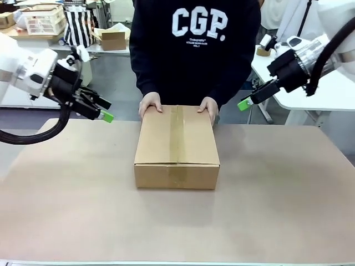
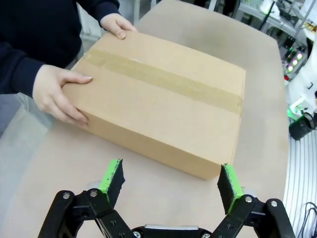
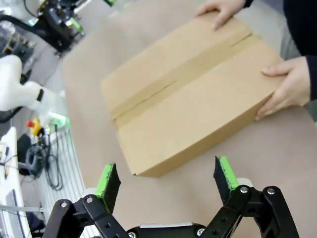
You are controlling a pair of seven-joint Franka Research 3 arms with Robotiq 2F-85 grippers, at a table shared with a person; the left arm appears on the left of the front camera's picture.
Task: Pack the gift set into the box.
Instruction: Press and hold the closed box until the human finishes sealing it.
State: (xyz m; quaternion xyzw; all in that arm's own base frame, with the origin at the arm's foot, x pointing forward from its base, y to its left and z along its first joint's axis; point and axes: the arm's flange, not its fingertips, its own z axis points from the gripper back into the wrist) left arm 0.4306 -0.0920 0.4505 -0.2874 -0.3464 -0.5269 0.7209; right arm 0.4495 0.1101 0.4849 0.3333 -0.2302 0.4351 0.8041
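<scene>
on the tan table (image 1: 66, 210), at centre: box (image 1: 176, 145), flaps shut, tape (image 1: 176, 133) along the seam, far edge steadied by the person's hands (image 1: 150, 103). probably stiff, light, smooth-walled; best taken by opposite side walls. left gripper (image 2: 171, 178) and right gripper (image 3: 168, 181) hovering clear, jaws wide apart, empty.

White arms (image 1: 25, 69), black tools (image 2: 171, 177), green pads (image 2: 113, 174)

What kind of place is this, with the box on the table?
Probably a robotics lab: the left gripper and right gripper hover by a taped carton, cables trail beside the table, and cluttered workbenches stand behind the person.
</scene>
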